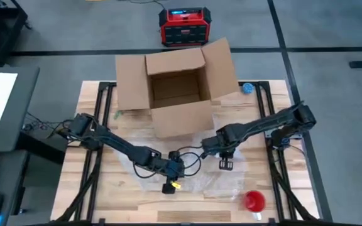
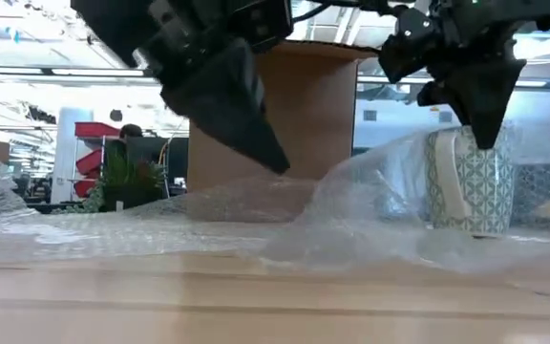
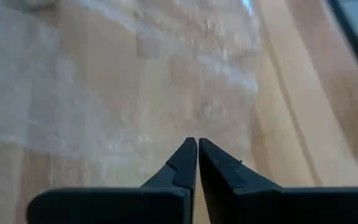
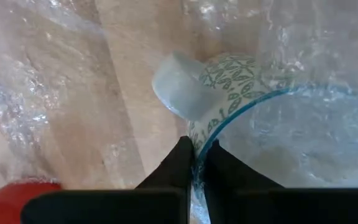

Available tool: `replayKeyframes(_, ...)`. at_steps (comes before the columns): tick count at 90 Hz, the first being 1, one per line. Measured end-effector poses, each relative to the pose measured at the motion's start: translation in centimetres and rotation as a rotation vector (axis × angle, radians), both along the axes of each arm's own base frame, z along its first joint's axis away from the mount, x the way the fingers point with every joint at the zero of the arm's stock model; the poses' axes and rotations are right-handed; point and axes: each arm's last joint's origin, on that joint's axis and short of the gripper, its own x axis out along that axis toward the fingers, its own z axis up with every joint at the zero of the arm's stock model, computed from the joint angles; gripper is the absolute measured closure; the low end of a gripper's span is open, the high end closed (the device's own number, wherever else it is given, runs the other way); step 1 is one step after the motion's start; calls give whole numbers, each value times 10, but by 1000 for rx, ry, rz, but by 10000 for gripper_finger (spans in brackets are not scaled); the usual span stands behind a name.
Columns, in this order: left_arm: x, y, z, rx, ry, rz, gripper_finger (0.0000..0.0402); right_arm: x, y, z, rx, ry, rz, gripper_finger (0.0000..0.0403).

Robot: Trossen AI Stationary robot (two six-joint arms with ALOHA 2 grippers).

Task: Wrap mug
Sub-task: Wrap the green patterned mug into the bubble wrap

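Observation:
A white mug (image 2: 468, 182) with a teal pattern stands upright on a sheet of clear bubble wrap (image 2: 256, 222) spread over the wooden table. The wrap rises against the mug's side. My right gripper (image 4: 196, 149) comes down onto the mug's top and is shut on its rim, next to the handle (image 4: 176, 84). My left gripper (image 3: 197, 143) hangs shut, with nothing between its fingers, over the wrap (image 3: 104, 93) to the left of the mug. Its tip (image 2: 280, 167) slants down just above the sheet. My right gripper pinches the mug's blue-edged rim (image 4: 219, 127) right beside the handle, one finger inside the mug and one outside. The fingers (image 2: 490, 115) point down from above. The mug stays upright with its base on the bubble wrap. Whether wrap is also caught in the pinch, I cannot tell.
An open cardboard box (image 1: 176, 88) stands at the table's far middle, close behind both grippers. A red object (image 1: 253, 201) lies near the front right edge and a small blue one (image 1: 247, 88) sits at the back right. A red power unit (image 1: 182, 26) stands on the floor beyond.

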Motion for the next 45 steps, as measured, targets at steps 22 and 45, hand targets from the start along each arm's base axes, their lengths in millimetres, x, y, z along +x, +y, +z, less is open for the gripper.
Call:
replayKeyframes(22,1,0,2,6,-18,-10,401,-3,5,3,-22,-19,17,304)
replayKeyframes(45,1,0,2,8,-17,-12,401,-36,24,51,-117,-235,24,241)
